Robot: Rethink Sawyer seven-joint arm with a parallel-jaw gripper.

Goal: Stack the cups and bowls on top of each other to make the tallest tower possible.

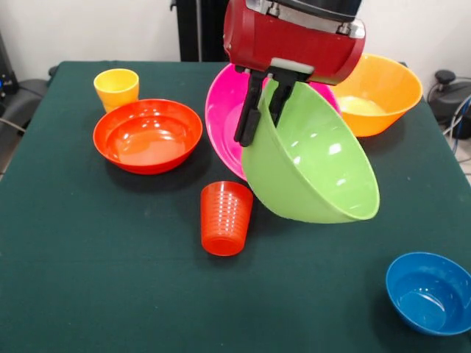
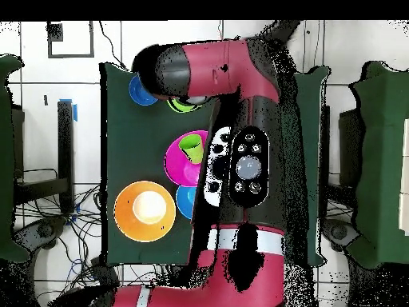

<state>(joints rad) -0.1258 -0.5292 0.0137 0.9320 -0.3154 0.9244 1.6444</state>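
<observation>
Gripping tilted lime green bowl [image 1: 316, 169], claw [image 1: 261, 121]

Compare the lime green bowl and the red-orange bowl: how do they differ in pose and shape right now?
The lime green bowl is lifted off the table and tipped on its side, its rim pinched by the end effector; the red-orange bowl sits upright on the green table, untouched. The lime green bowl is deep and rounded, while the red-orange bowl is wide and shallow. Both are glossy, and the red-orange bowl is plainly empty.
</observation>
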